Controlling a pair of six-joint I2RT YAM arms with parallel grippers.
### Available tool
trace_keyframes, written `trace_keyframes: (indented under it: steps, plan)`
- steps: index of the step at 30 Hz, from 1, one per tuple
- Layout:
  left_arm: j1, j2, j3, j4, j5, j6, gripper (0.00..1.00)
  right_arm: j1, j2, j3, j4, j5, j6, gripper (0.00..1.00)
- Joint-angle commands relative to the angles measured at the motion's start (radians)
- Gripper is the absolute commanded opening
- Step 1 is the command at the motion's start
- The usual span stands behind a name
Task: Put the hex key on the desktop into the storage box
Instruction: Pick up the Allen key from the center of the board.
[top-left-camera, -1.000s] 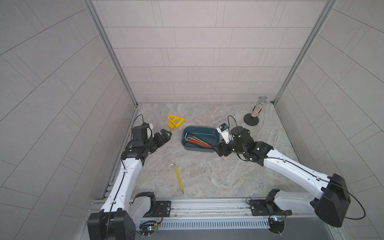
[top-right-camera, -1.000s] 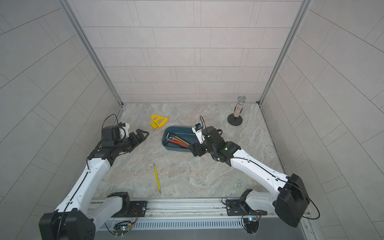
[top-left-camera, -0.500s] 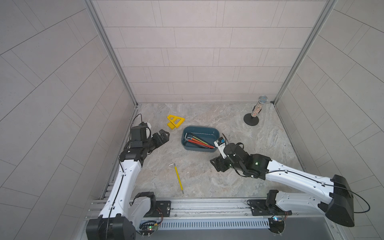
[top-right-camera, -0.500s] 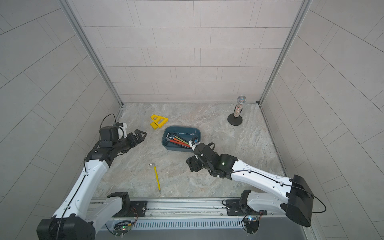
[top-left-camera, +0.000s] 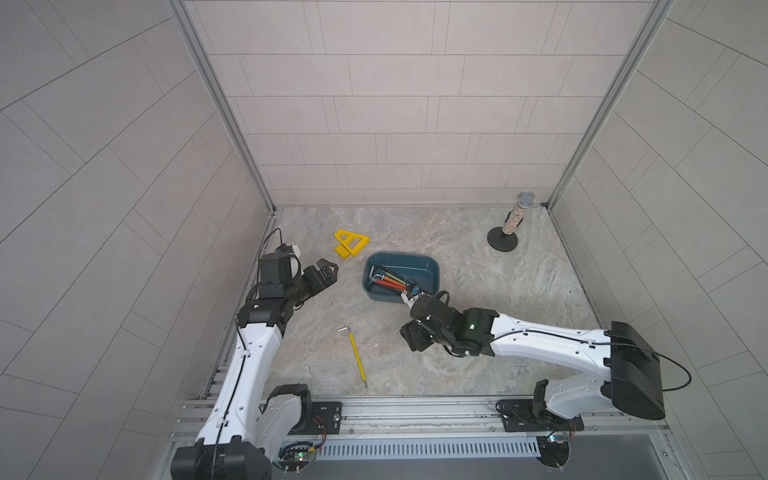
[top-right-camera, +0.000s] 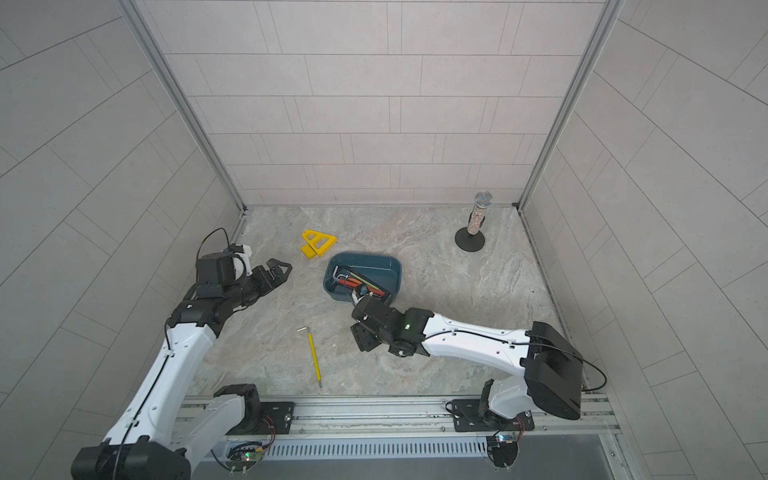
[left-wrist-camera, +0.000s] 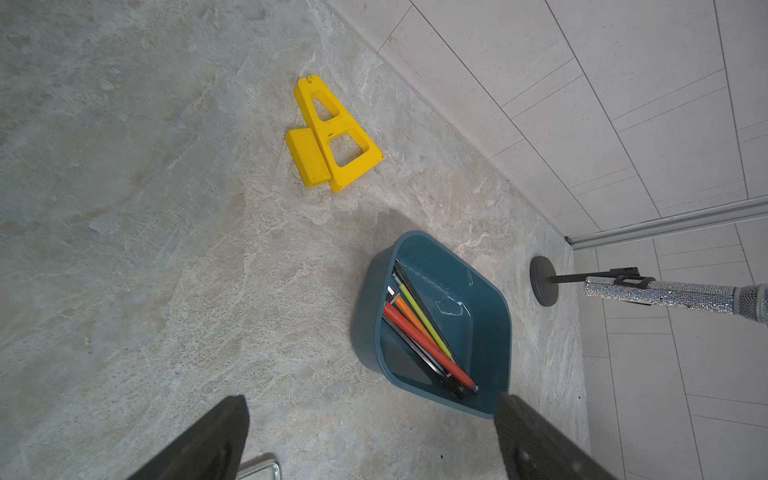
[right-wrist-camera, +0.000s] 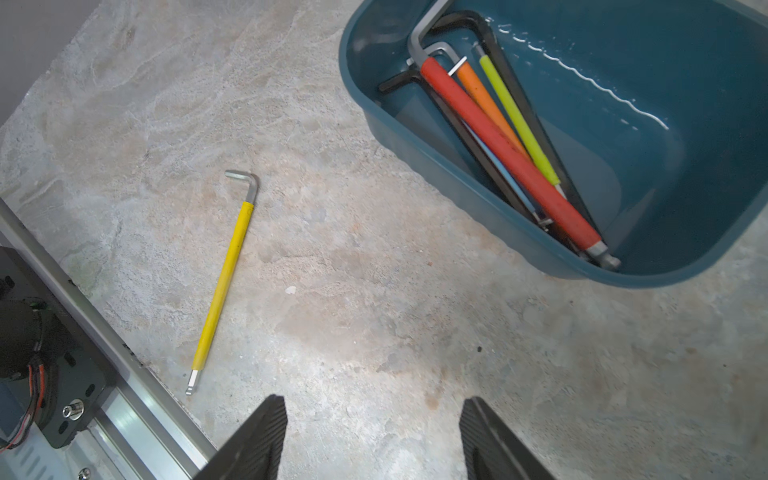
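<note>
A hex key (top-left-camera: 356, 355) (top-right-camera: 314, 357) with a yellow sleeve lies alone on the marbled desktop (top-left-camera: 498, 299), near the front rail. The teal storage box (top-left-camera: 422, 268) (top-right-camera: 384, 270) sits mid-table and holds several coloured hex keys (right-wrist-camera: 507, 158). My right gripper (top-left-camera: 409, 337) (right-wrist-camera: 374, 405) hangs open and empty over bare desktop just in front of the box. The yellow key (right-wrist-camera: 224, 282) lies off to one side of it. At the left my left gripper (top-left-camera: 328, 270) (left-wrist-camera: 370, 403) is open, empty, and points toward the box (left-wrist-camera: 478, 332).
A yellow triangular piece (top-left-camera: 351, 243) lies behind and left of the box. A glittery microphone on a round black stand (top-left-camera: 512, 222) stands at the back right corner. An aluminium rail (top-left-camera: 415, 405) edges the front, and tiled walls close the other sides.
My right arm has pulled back from over the box toward the front, ending over bare desktop right of the yellow key, its jaws slightly narrower. The left arm has barely shifted.
</note>
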Motion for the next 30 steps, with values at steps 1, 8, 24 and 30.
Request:
trace_keyframes:
  steps: [1, 8, 24, 30]
  plan:
    - [0.016, -0.001, 0.011, -0.012, -0.01, 0.007, 1.0, 0.033, 0.047, 0.061, -0.057, 0.044, 0.021, 0.7]
    - [0.051, 0.001, 0.013, -0.029, -0.026, 0.007, 1.0, 0.074, 0.161, 0.138, -0.06, 0.034, 0.06, 0.67]
    - [0.135, 0.05, 0.027, -0.063, -0.036, -0.005, 1.0, 0.163, 0.456, 0.395, -0.072, 0.016, 0.127, 0.62]
    - [0.153, 0.044, 0.023, -0.06, -0.04, -0.017, 1.0, 0.172, 0.547, 0.457, -0.096, 0.017, 0.141, 0.59]
